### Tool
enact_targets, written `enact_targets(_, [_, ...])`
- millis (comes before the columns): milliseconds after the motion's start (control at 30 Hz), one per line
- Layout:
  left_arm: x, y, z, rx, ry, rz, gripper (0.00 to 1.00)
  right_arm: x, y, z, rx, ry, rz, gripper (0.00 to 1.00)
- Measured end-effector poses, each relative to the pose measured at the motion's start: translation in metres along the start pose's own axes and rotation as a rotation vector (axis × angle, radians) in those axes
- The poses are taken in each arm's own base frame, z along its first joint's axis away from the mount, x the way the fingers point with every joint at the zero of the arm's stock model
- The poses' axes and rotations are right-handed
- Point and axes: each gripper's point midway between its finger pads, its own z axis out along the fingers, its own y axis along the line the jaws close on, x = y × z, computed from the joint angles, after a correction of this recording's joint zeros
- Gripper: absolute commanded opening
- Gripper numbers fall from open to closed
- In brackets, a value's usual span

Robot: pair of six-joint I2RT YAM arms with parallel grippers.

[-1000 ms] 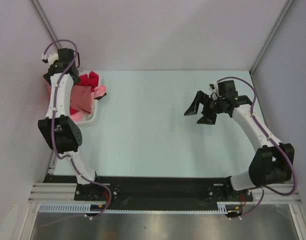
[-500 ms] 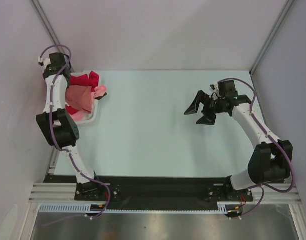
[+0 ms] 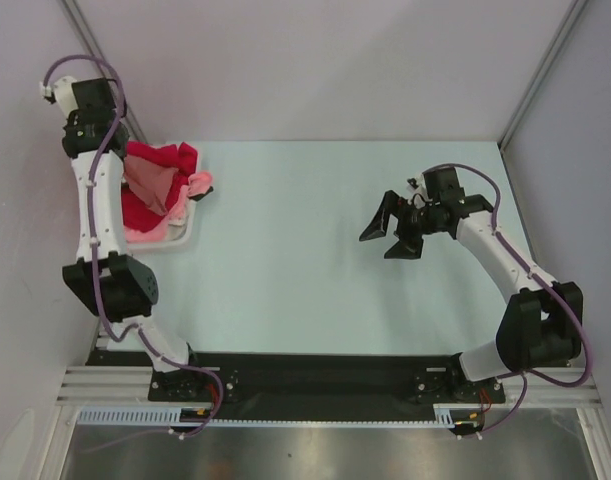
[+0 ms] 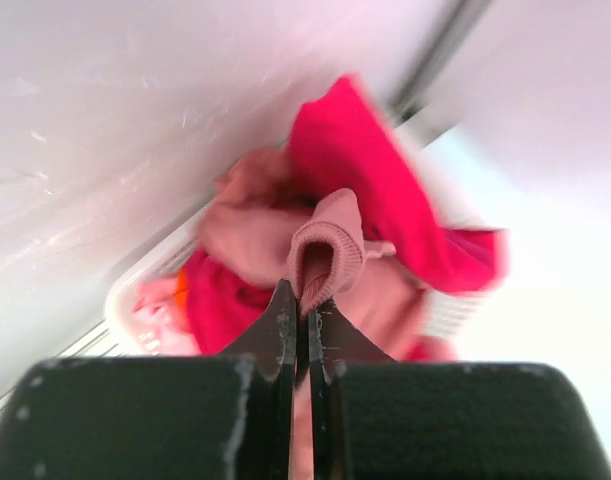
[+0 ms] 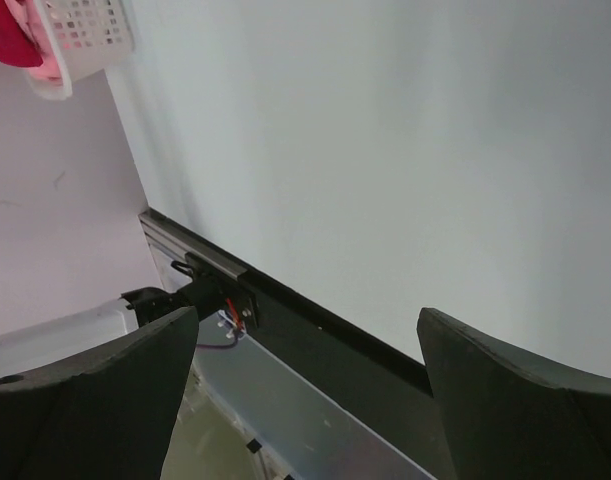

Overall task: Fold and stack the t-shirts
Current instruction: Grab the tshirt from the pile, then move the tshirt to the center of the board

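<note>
The t-shirts lie heaped in a white basket (image 3: 180,240) at the table's far left. My left gripper (image 4: 307,305) is shut on the ribbed edge of the dusty salmon-red t-shirt (image 4: 325,245) and holds it above the basket, so the cloth rises to a peak (image 3: 150,182). Under and around it lie the bright crimson t-shirt (image 3: 177,158) (image 4: 375,170) and the light pink t-shirt (image 3: 199,184), which hangs over the basket's rim. My right gripper (image 3: 390,237) (image 5: 305,315) hovers open over the right half of the table, holding nothing.
The basket (image 5: 80,30) stands against the left wall, close to the corner post (image 3: 105,70). The pale table top (image 3: 305,260) stretches between the arms. A black rail (image 3: 315,375) carries both arm bases along the near edge.
My left gripper closed on the salmon-red t-shirt and rose up and to the left, pulling the cloth into a peak. The right gripper shifted slightly left and stayed open.
</note>
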Motion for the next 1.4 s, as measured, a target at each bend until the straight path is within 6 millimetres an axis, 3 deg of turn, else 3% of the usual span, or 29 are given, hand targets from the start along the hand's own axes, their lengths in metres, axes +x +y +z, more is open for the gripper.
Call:
enact_targets(233, [-0.109, -0.002, -0.111, 0.248, -0.316, -0.231, 0.00, 0.019, 0.005, -0.002, -0.012, 0.027, -0.023, 1.00])
enact_targets(400, [-0.185, -0.009, -0.181, 0.445, -0.548, -0.381, 0.00, 0.020, 0.005, -0.004, -0.001, 0.024, -0.049, 1.00])
enact_targets(533, [-0.218, -0.032, -0.223, 0.654, -0.620, -0.457, 0.00, 0.015, 0.009, -0.008, 0.005, 0.014, -0.064, 1.00])
enact_targets(633, [-0.221, -0.061, -0.253, 0.818, -0.618, -0.475, 0.00, 0.006, 0.013, -0.005, -0.002, 0.002, -0.070, 1.00])
enact_targets(733, [-0.199, -0.109, -0.300, 1.030, -0.548, -0.445, 0.01, 0.004, 0.012, -0.001, -0.002, 0.004, -0.063, 1.00])
enact_targets(900, [-0.132, -0.175, -0.369, 1.314, -0.346, -0.360, 0.00, 0.003, 0.015, 0.001, -0.012, -0.003, -0.079, 1.00])
enact_targets(1067, [-0.056, -0.211, -0.411, 1.433, -0.138, -0.238, 0.00, 0.009, 0.015, -0.006, -0.015, -0.019, -0.098, 1.00])
enact_targets(1200, [0.000, -0.224, -0.452, 1.525, -0.012, -0.129, 0.00, 0.012, 0.019, -0.020, -0.009, -0.064, -0.142, 1.00])
enact_targets(1300, [0.037, -0.224, -0.450, 1.506, 0.073, -0.048, 0.00, 0.014, 0.017, -0.031, 0.018, -0.098, -0.171, 1.00])
enact_targets(1400, [0.068, -0.219, -0.426, 1.423, 0.141, 0.024, 0.00, 0.018, 0.013, -0.039, 0.048, -0.111, -0.191, 0.98])
